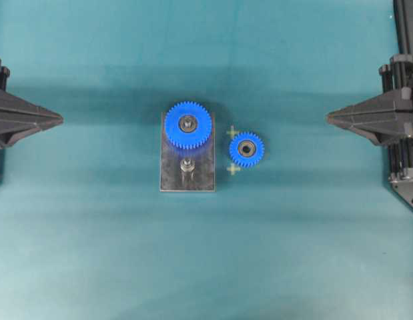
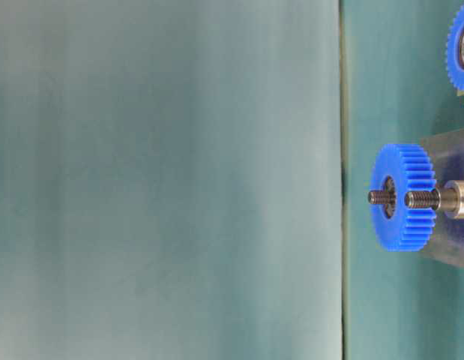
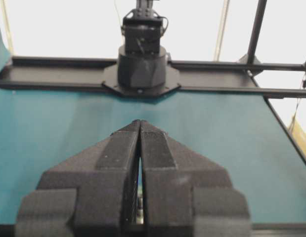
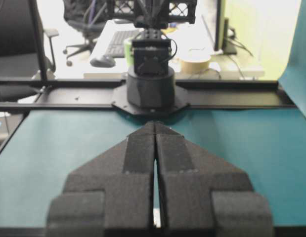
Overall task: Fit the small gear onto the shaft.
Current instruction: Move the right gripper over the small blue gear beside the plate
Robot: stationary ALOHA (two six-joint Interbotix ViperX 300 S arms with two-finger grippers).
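Observation:
The small gear (image 1: 246, 149), bright blue with a dark hub, lies flat on the teal mat just right of the dark plate (image 1: 187, 179); its edge shows at the top right of the table-level view (image 2: 460, 46). The shaft (image 1: 187, 165) stands bare on the plate's near half (image 2: 430, 199). My left gripper (image 1: 58, 119) rests shut at the left edge, far from the plate, its tips meeting in the left wrist view (image 3: 140, 122). My right gripper (image 1: 329, 117) is shut at the right edge, holding nothing (image 4: 155, 123).
A larger blue gear (image 1: 187, 125) sits on its own shaft at the plate's far end (image 2: 402, 196). Two small yellowish cross marks (image 1: 233, 133) flank the small gear. The opposite arm's base (image 3: 142, 64) stands beyond each gripper.

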